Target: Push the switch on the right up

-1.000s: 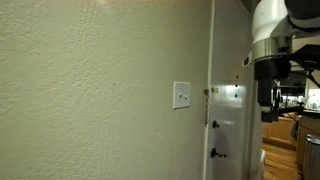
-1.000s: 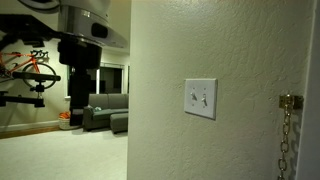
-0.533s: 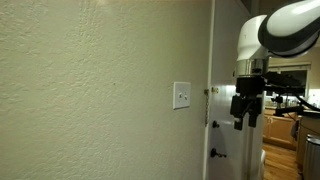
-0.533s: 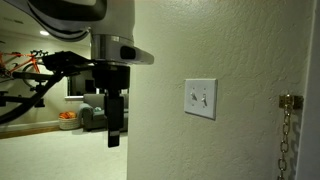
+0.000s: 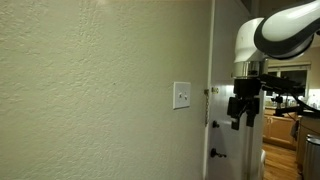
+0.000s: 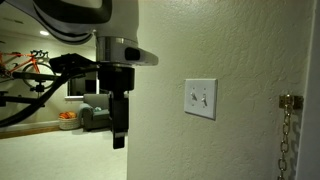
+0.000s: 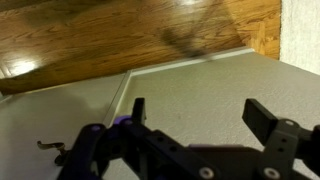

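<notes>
"Where the wall plate (image 6: 200, 98) sits right of centre, is the switch (image 6: 205, 97) clear?"
"Barely: a pale speck on its right half. Jaws spread, hanging left of the plate; chain (image 6: 287, 135) cut off lower right."

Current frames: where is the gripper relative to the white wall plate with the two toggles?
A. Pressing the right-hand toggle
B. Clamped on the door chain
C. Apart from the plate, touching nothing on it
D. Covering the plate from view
C: in an exterior view the gripper hangs beside the wall plate with bare wall between them, and the right-hand switch is untouched.
</notes>
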